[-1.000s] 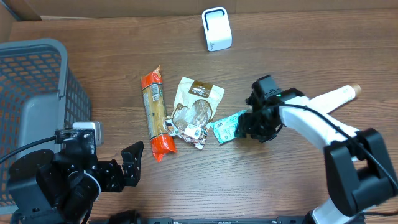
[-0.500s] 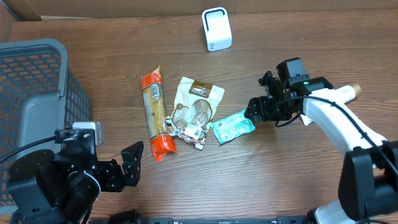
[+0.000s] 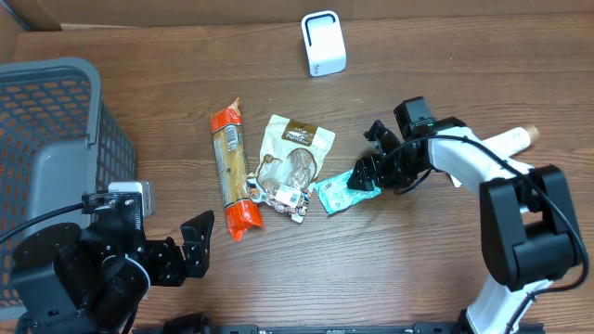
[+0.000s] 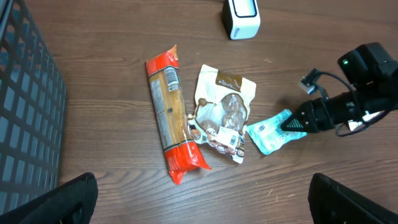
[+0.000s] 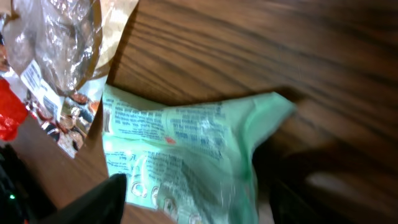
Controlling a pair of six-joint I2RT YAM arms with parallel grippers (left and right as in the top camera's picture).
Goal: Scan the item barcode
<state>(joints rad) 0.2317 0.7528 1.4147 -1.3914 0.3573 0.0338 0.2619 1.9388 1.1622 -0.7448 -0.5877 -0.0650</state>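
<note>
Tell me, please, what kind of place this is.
Probably a mock shop checkout on a wooden table: a white scanner, a grey basket and packaged food like the orange pasta packet.

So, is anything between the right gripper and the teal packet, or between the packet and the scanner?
Nothing visible. The right gripper is at the packet's right end. Toward the scanner the table is bare, though the pouch's top corner lies flat beside that line.

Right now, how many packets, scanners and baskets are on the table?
packets: 3 (orange packet, cream pouch, teal packet)
white scanner: 1
grey basket: 1
total: 5
</note>
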